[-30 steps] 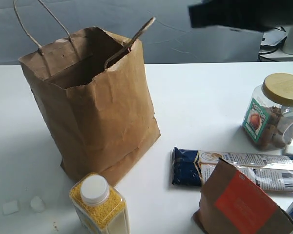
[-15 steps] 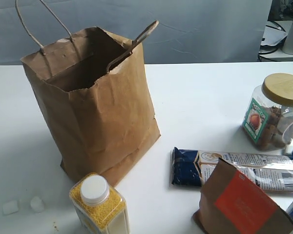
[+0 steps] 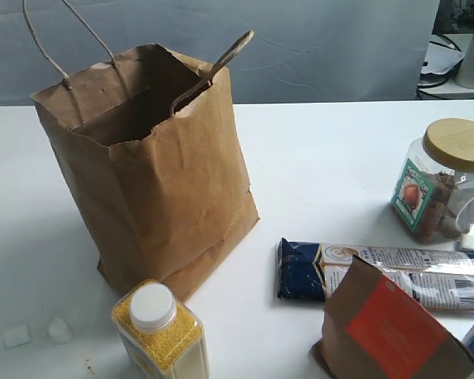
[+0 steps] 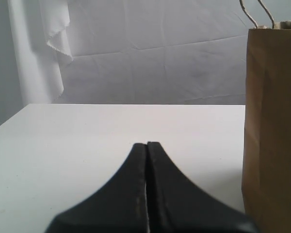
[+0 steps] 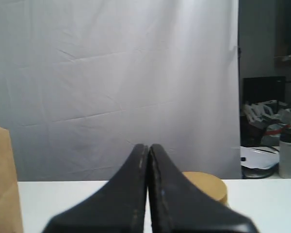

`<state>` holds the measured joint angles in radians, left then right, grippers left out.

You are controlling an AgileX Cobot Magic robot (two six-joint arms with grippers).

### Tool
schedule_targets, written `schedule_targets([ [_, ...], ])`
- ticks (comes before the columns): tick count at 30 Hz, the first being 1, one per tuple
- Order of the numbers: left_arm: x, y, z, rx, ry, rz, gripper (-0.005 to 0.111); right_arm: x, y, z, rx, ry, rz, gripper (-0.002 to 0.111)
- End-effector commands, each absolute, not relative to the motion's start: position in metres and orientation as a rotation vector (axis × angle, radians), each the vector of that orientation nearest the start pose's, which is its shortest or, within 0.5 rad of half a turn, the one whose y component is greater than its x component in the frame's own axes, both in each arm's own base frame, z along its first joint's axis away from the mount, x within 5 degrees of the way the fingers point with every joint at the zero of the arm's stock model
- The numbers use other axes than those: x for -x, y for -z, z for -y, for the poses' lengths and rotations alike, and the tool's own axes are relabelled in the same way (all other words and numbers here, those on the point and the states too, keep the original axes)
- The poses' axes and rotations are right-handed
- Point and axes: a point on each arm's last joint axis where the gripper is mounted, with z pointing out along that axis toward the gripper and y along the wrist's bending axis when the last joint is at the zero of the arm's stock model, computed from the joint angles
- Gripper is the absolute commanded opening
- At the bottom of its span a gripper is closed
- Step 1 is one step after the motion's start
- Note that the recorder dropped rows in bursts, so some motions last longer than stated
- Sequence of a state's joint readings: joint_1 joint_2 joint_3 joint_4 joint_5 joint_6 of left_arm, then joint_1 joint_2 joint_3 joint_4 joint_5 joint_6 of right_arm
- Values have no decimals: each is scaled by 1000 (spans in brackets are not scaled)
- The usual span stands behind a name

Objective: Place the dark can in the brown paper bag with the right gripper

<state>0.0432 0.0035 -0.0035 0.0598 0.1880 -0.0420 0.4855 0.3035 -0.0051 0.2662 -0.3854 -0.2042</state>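
Observation:
The brown paper bag (image 3: pixel 154 170) stands open and upright on the white table (image 3: pixel 332 166), left of centre; its side also shows in the left wrist view (image 4: pixel 274 126) and its edge in the right wrist view (image 5: pixel 2 179). The dark can is partly visible at the bottom right edge of the exterior view. No arm appears in the exterior view. My right gripper (image 5: pixel 148 146) is shut with nothing between its fingers, pointing over the table toward the tan jar lid (image 5: pixel 206 187). My left gripper (image 4: pixel 146 144) is shut and empty, raised over the table beside the bag.
A clear jar with a tan lid (image 3: pixel 446 181) stands at the right. A blue snack packet (image 3: pixel 379 272), a brown pouch with an orange-red label (image 3: pixel 391 328) and a bottle of yellow grains (image 3: pixel 162 332) lie along the front. Two small white bits (image 3: pixel 39 332) sit front left.
A dark arm that crossed the top right of the exterior view one second ago has left that view. The bag's handles shifted slightly.

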Motion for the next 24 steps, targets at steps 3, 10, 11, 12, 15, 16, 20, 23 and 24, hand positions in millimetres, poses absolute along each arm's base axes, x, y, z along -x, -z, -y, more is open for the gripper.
schedule_targets([
  [3,-56,-197,-3,26,-50,-1667,0,-66,-221,-18,148,-280,-1437,0],
  [10,-56,-197,-3,26,-50,-1667,0,-55,-215,-13,130,-224,-1466,0],
  [11,-56,-197,-3,26,-50,-1667,0,-55,-213,-13,128,-227,-1482,0],
  [12,-56,-197,-3,26,-50,-1667,0,-55,-211,-13,133,-225,-1506,0],
  [15,-56,-197,-3,26,-50,-1666,0,-55,-209,-13,136,-223,-1531,0],
  [16,-56,-197,-3,26,-50,-1666,0,-55,-209,-13,136,-223,-1531,0],
  [20,-56,-197,-3,26,-50,-1666,0,-55,-208,-13,118,-248,-1543,0],
  [23,-56,-197,-3,26,-50,-1666,0,-55,-206,-14,121,-253,-1565,0],
  [24,-56,-197,-3,26,-50,-1666,0,-55,-206,-14,123,-251,-1567,0],
])
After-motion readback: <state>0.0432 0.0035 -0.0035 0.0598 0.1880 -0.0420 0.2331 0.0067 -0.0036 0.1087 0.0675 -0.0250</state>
